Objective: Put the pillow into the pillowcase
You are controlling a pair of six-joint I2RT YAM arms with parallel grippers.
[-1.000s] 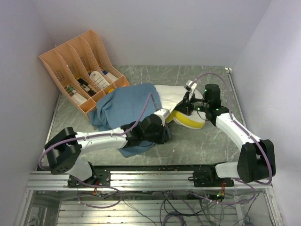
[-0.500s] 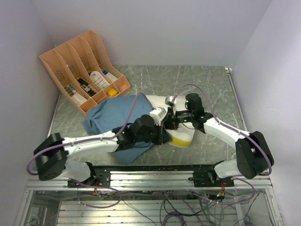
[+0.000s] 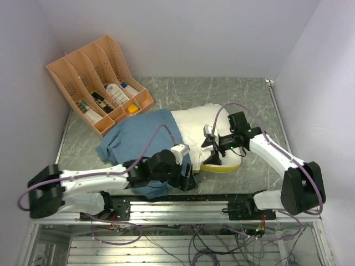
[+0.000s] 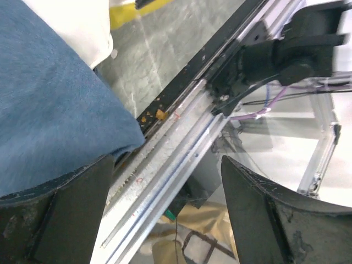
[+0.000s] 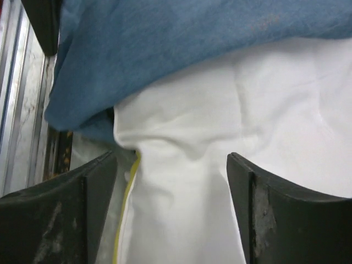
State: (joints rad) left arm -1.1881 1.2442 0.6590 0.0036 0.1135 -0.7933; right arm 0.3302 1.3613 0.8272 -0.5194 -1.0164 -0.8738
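we see the pillow (image 3: 199,123) lying near the middle of the counter (image 3: 244,91), cream-white side up, with its yellow edge (image 3: 223,167) showing at the near right corner. the pillowcase (image 3: 141,136) lies wrinkled over the pillow's left part, and its blue cloth spreads to the left and down toward the near edge of the counter. the right part of the pillow is bare. we cannot tell whether the covered part sits inside the case or only under it. the left gripper (image 3: 187,178) is low at the near edge of the counter, just beside the near hem of the pillowcase. in its wrist view its jaws stand wide apart with nothing between them but the aluminium rail (image 4: 181,157) below. the blue cloth ends just beside one of its fingers (image 4: 55,220). the right gripper (image 3: 213,148) is over the bare white part of the pillow, near the yellow edge. its jaws are also spread wide, and in its wrist view a raised fold of white pillow fabric runs between the fingers (image 5: 291,214) without being pinched, so it holds nothing. the blue hem crosses just beyond that fold. an orange file organiser (image 3: 100,83) stands at the far left corner, well apart from the pillow, with small items in its compartments.
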